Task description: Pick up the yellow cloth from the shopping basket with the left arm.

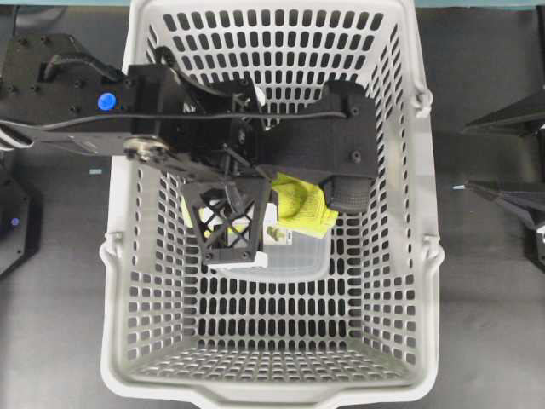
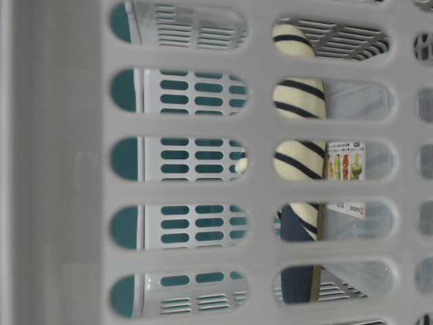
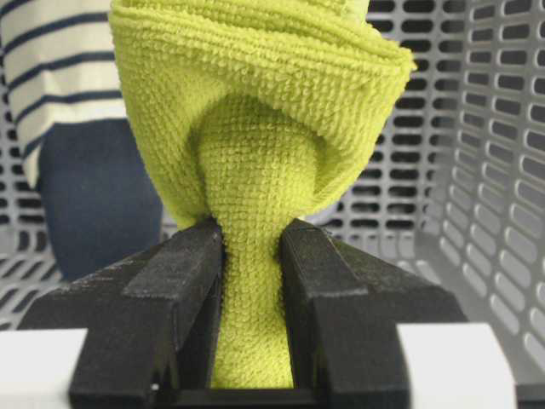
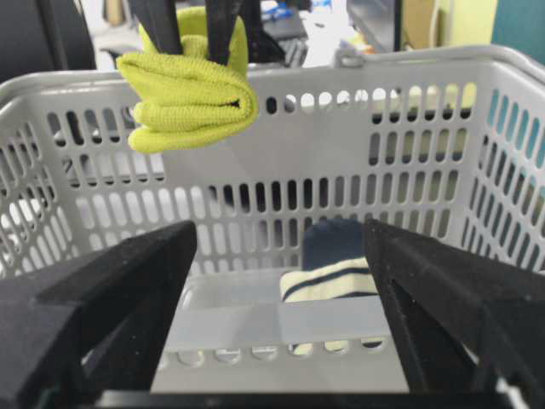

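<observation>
Cloth: the yellow cloth (image 3: 255,162) is pinched between the two black fingers (image 3: 170,298) of the left gripper (image 3: 253,281); a narrow gathered neck of fabric is squeezed in the gap, and the folded bulk spreads out beyond the fingertips.
Cloth position: in the right wrist view the yellow cloth (image 4: 189,89) is seen hanging clear at about rim height of the basket, with nothing touching it from below; from overhead the yellow cloth (image 1: 300,204) is seen just beside the lattice-patterned finger, over the middle of the basket.
Left gripper: the left gripper (image 1: 255,213) is closed narrowly on the cloth, reaching in over the left wall of the basket.
Basket: the light-grey shopping basket (image 1: 409,256) with slotted walls surrounds the gripper on all sides.
Slipper: a cream-and-navy striped slipper (image 3: 77,128) is seen beyond the left gripper, to the left of the cloth, lower in the basket; the slipper (image 4: 334,277) is also visible through the right wrist view near the far wall.
Box: a clear plastic box (image 1: 298,256) with a printed label is seen on the basket floor below the gripper.
Right gripper: the right gripper (image 4: 281,315) is held wide apart with nothing between its fingers, outside the basket wall and well apart from the cloth.
</observation>
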Action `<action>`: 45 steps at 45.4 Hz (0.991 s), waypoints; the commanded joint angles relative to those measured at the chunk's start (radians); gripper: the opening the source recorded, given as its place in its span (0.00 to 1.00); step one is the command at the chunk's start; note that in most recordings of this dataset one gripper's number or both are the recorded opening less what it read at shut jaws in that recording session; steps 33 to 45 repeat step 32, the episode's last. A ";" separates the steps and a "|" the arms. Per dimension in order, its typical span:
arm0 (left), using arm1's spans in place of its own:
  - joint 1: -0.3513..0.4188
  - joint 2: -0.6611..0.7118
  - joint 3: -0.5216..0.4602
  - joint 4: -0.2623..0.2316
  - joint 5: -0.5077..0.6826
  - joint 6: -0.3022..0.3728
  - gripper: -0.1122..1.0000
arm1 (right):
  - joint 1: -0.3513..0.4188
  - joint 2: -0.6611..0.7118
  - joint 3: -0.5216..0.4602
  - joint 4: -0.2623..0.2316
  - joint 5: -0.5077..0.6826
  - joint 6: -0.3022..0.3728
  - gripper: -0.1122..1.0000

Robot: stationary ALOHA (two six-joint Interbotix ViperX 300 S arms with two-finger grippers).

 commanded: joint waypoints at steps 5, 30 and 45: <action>0.000 -0.017 -0.021 0.002 0.000 0.000 0.27 | -0.002 0.005 -0.009 0.003 -0.006 0.000 0.78; -0.002 -0.017 -0.021 0.002 0.002 -0.009 0.27 | -0.002 0.003 0.008 0.003 -0.006 0.000 0.78; -0.002 -0.017 -0.021 0.003 0.002 -0.008 0.27 | -0.002 0.000 0.009 0.003 -0.006 0.000 0.78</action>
